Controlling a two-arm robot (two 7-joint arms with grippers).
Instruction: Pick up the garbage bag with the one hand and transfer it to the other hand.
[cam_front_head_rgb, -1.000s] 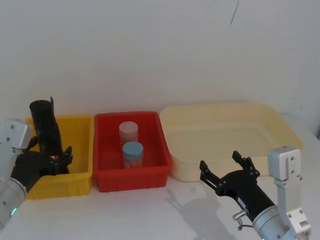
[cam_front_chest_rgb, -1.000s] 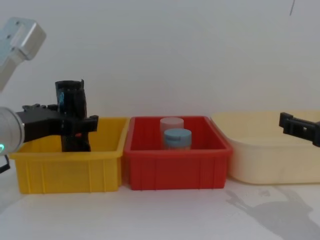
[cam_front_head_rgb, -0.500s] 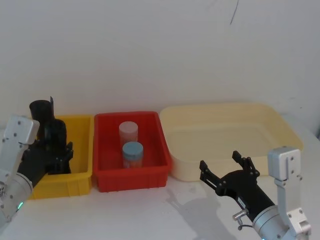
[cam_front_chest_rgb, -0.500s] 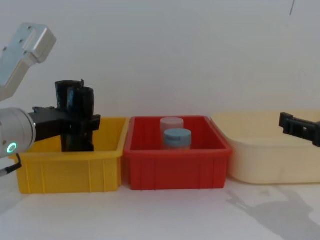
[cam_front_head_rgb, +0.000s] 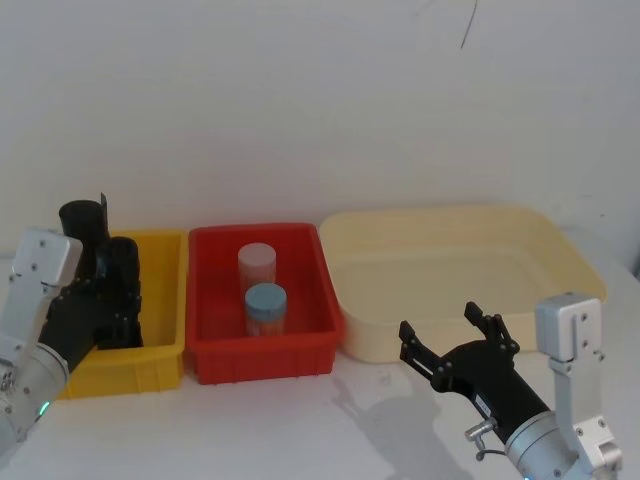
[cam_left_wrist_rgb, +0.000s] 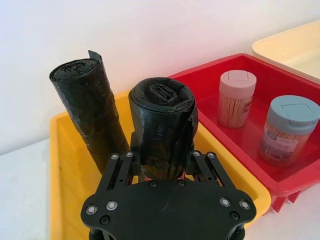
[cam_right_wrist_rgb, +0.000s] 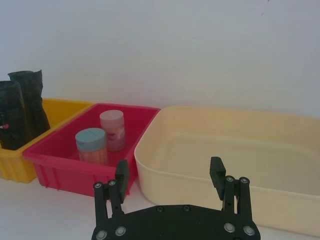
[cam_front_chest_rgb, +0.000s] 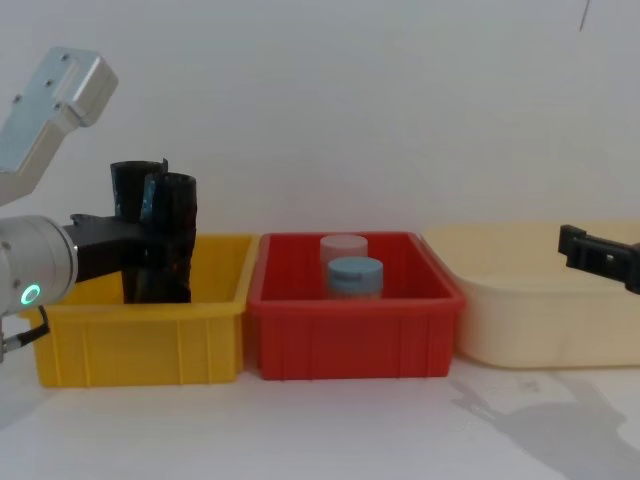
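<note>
The left gripper (cam_left_wrist_rgb: 162, 161) pinches the garbage bag (cam_left_wrist_rgb: 162, 117), upright between its fingers, label too small to read; the right gripper (cam_right_wrist_rgb: 169, 172) is spread.

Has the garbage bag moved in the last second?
Yes. In the chest view the garbage bag, held by the left gripper, has shifted right toward the red bin, away from the other roll in the yellow bin.

Soft, even light is filling the scene.
The white wall (cam_front_head_rgb: 300, 100) is glowing evenly; the right gripper (cam_front_head_rgb: 445, 322) is casting a faint grey shadow to its left onto the table (cam_front_head_rgb: 250, 430), and the garbage bag (cam_left_wrist_rgb: 162, 127) is catching a mild sheen along its wrinkles.
</note>
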